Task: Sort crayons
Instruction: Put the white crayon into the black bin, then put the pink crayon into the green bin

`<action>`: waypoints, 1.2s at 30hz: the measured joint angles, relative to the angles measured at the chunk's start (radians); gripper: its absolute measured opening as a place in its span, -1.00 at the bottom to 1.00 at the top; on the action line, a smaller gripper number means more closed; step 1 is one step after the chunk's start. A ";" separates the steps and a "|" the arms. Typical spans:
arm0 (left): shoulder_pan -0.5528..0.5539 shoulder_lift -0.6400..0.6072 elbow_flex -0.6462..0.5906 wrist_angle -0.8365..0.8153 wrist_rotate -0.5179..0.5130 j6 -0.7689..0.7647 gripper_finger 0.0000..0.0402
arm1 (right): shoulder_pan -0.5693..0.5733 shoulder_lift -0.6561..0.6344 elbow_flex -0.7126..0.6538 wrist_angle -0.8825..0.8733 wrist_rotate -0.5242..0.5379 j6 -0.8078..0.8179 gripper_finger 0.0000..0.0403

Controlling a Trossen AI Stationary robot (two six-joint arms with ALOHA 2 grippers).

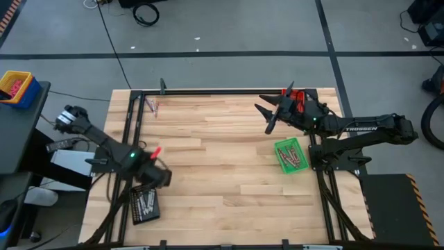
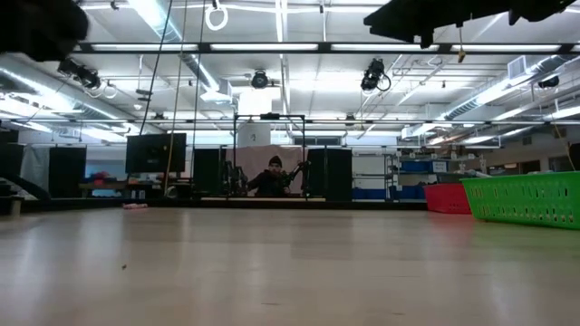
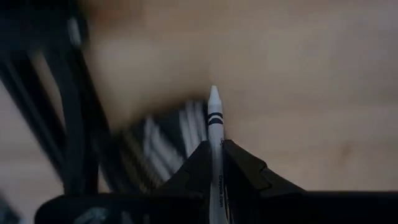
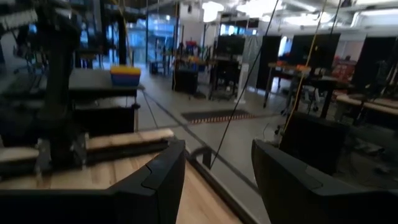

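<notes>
- Left gripper (image 1: 157,175) sits at lower left of the high view, just above the black tray (image 1: 145,205), which holds pale crayons (image 1: 143,202).
- In the left wrist view its fingers (image 3: 245,169) are closed tight on a white crayon (image 3: 215,134); the stick runs lengthwise between them, its pointed tip poking out past the fingertips over the blurred tray.
- Right gripper (image 1: 269,114) hangs at upper right of the high view, beside the red tray (image 1: 297,97); its fingers (image 4: 158,174) stand partly open with nothing between them.
- The green tray (image 1: 290,155), right of centre, holds several crayons (image 1: 292,157).
- A few loose crayons (image 1: 152,106) lie at the table's upper left.
</notes>
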 joint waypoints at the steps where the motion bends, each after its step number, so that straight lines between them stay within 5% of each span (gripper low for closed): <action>1: -0.028 0.001 0.000 0.021 0.043 -0.043 -0.81 | 0.000 0.000 0.000 0.019 0.000 -0.004 -0.06; 11: -0.234 0.088 -0.033 0.108 0.068 -0.373 -0.81 | -0.004 0.003 0.000 0.195 0.000 -0.130 -0.06; 24: -0.243 0.222 -0.063 0.194 0.109 -0.394 -0.67 | -0.017 0.072 0.000 0.352 -0.007 -0.185 -0.06; 32: -0.148 0.179 -0.068 0.167 0.146 -0.203 -0.38 | -0.011 0.096 0.000 0.362 -0.008 -0.162 -0.06; 36: 0.011 0.111 -0.068 0.118 -0.061 -0.016 -0.29 | 0.017 0.095 0.000 0.355 -0.008 -0.156 -0.06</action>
